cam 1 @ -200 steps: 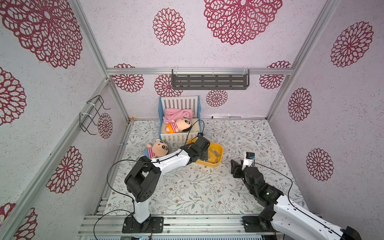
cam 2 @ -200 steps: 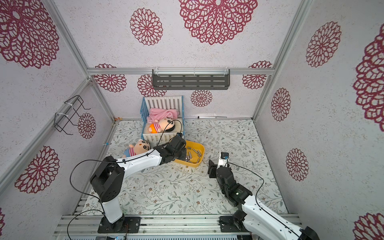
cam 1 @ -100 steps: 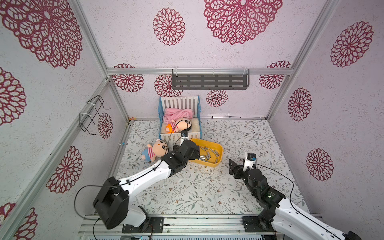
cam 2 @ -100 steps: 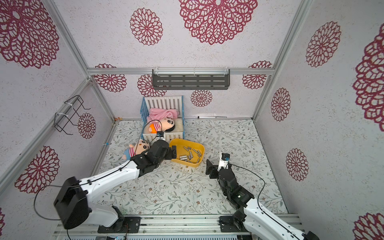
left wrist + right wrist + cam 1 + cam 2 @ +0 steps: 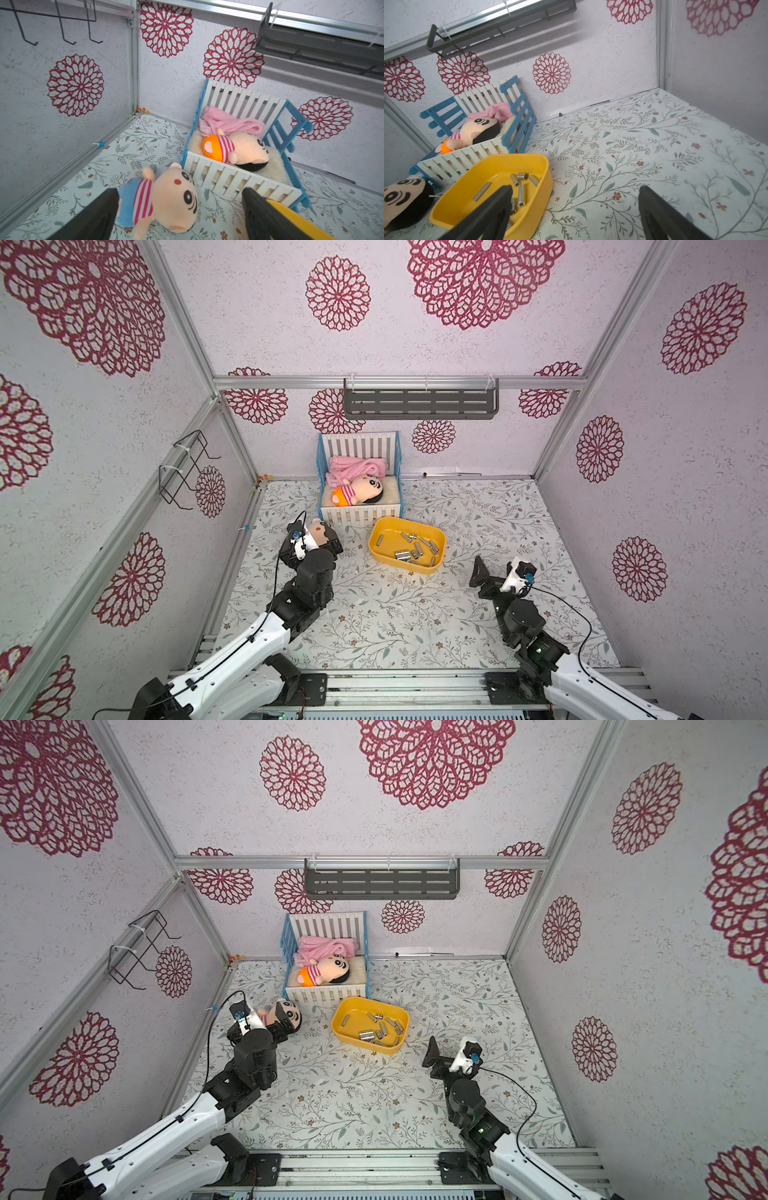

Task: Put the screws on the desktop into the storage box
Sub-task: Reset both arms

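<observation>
Roughly between left gripper (image 5: pixel 179 192) and right gripper (image 5: pixel 576 188), untouched; screws (image 5: pixel 415 552) inside storage box (image 5: pixel 409 568)

Yellow storage box (image 5: pixel 386 531), silver screws (image 5: pixel 402 555), white vine-printed desktop (image 5: pixel 415 614), crimson-rosette walls (image 5: pixel 415 352).

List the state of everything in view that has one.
yellow box, upright on the desktop
screws, all visible ones lie in the yellow box
left gripper, open, empty
right gripper, open, empty
doll on the desktop, lying beside the left gripper
crib, upright by the back wall
doll in the crib, lying down
pink blanket, bunched in the crib
</observation>
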Available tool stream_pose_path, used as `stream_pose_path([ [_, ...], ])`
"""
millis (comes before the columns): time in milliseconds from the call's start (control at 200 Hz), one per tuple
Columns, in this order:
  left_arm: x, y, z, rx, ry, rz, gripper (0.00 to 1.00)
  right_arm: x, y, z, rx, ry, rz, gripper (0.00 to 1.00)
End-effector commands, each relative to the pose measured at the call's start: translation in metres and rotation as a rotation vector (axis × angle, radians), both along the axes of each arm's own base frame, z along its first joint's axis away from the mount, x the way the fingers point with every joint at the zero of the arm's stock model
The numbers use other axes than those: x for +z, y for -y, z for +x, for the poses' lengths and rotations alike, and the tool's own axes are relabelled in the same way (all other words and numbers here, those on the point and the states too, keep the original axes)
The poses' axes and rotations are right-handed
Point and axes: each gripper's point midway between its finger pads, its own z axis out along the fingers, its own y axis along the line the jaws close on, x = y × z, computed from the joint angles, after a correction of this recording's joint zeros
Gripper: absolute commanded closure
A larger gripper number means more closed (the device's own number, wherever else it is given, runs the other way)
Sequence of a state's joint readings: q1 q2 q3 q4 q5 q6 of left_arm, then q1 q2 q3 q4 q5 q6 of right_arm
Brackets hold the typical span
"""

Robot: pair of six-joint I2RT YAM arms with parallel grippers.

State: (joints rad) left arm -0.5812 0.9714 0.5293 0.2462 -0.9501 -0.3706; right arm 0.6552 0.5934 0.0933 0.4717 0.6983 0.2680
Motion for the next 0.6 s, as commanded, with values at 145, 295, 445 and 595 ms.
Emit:
stream_pose_path([
  [145, -0.013, -0.050, 0.020, 0.216, -0.082, 0.207, 0.03, 0.047, 0.023, 0.014, -0.135, 0.148, -0.126, 0.01],
  [295, -0.034, -0.076, 0.019, 0.220, -0.103, 0.187, 0.03, 0.035, 0.043, 0.032, -0.152, 0.110, -0.220, 0.01],
  [445, -0.057, -0.102, 0.016, 0.262, -0.169, 0.221, 0.03, 0.009, 0.061, 0.041, -0.157, 0.057, -0.261, 0.01],
  [595, -0.096, -0.115, 0.026, 0.246, -0.250, 0.186, 0.03, -0.015, 0.063, 0.053, -0.114, 0.000, -0.299, 0.01],
])
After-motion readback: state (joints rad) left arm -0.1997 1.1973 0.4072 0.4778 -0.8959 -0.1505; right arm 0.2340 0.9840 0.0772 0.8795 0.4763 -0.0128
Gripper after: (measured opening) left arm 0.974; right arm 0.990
